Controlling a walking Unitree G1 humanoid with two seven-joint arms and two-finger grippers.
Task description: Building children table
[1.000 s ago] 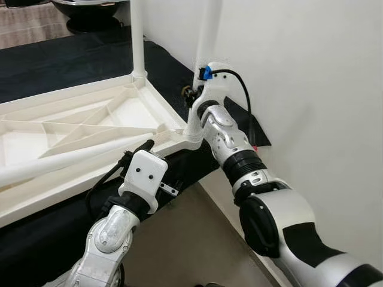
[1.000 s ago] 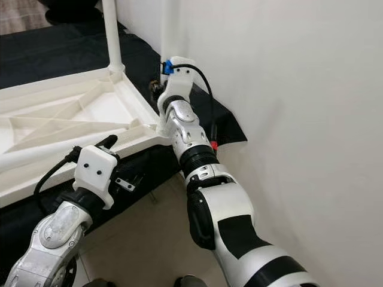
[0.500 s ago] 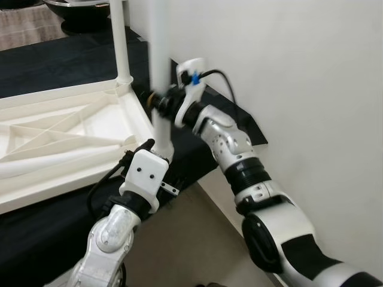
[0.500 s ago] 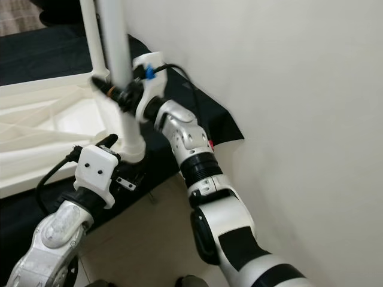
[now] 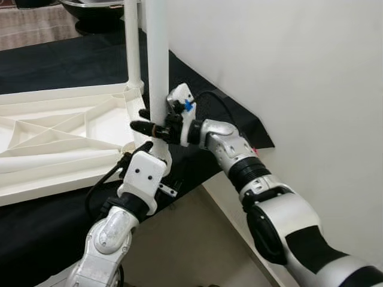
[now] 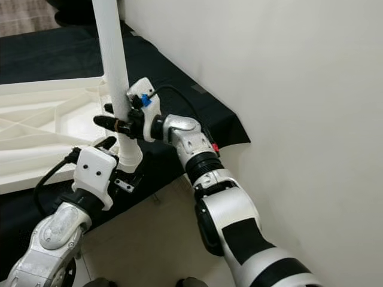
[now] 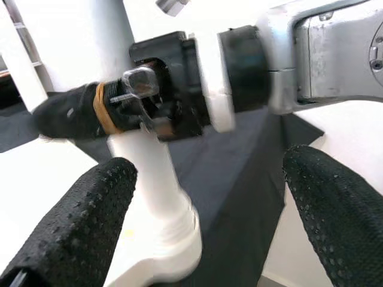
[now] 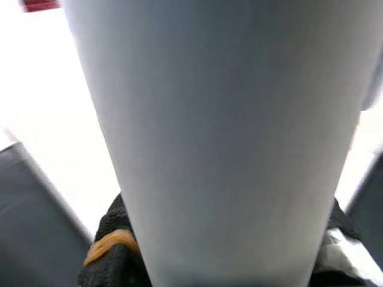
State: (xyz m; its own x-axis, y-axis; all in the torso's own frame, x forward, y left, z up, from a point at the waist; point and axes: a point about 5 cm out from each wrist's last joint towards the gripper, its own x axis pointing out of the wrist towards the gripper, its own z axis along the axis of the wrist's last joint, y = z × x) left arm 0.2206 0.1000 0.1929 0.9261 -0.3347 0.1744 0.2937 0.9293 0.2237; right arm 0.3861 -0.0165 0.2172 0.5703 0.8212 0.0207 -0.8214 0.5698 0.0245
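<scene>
Right gripper (image 5: 149, 122) jaws are pinched on the near leg (image 5: 157, 66), 1 black finger on each side of the white tube; left gripper (image 7: 203, 221) jaws are spread wide, holding nothing. You can see in the head views that the right gripper grabs the leg low down, just above its flared foot (image 6: 128, 156), and the leg stands upright. The foot sits at the near right corner of the tabletop (image 5: 54, 137), which lies upside down with its ribbed underside up, on a black cloth (image 5: 36, 215). A 2nd leg (image 5: 132, 42) stands upright at the far right corner of the same tabletop. Left gripper sits just below and in front of the near corner, at the cloth edge, its fingers (image 7: 78, 227) pointing up at the foot from either side without touching it, per the left wrist view. That view also shows the right gripper's finger with an orange band (image 7: 103, 107) against the tube. Right wrist view is blurred: the white tube close up, black fingertips beside it. A white wall (image 5: 287, 72) runs along the right.
</scene>
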